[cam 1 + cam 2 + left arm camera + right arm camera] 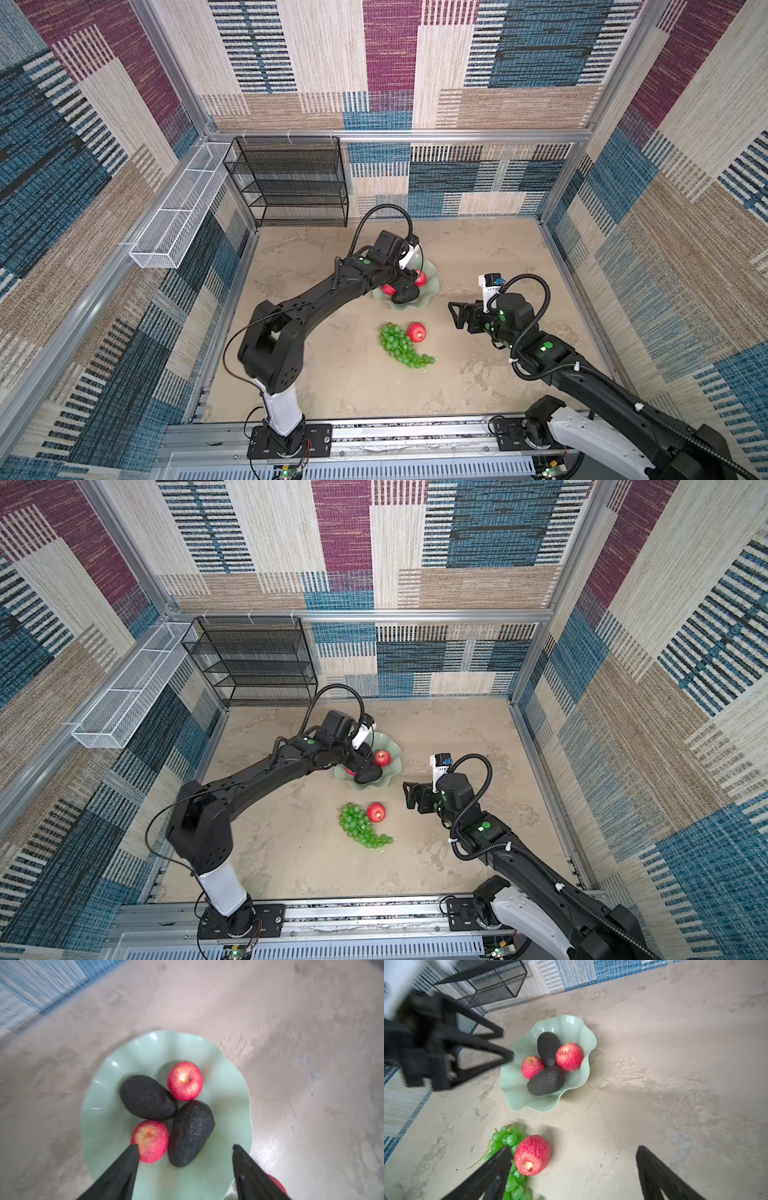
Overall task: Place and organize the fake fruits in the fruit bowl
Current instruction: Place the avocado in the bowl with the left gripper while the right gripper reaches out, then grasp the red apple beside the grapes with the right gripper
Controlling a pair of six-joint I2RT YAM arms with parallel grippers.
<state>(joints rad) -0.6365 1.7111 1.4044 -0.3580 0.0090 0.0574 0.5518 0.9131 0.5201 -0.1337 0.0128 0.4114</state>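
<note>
The mint-green fruit bowl (415, 306) (376, 786) (104, 1126) (517, 1086) sits mid-table. In it lie two red apples (185, 1081) (150, 1140) and two dark avocados (147, 1098) (190, 1132), touching each other. My left gripper (184, 1146) (507, 1045) hovers over the bowl, open, with nothing between its fingers. A third red apple (416, 332) (376, 812) (532, 1155) lies on the table in front of the bowl, against the green grapes (401, 347) (361, 828) (506, 1138). My right gripper (455, 316) (408, 796) (574, 1148) stands open and empty, to the right of that apple.
A black mesh shelf (291, 183) stands against the back wall on the left. A white wire basket (178, 208) hangs on the left wall. Aluminium posts and rails (374, 432) frame the beige table (478, 257).
</note>
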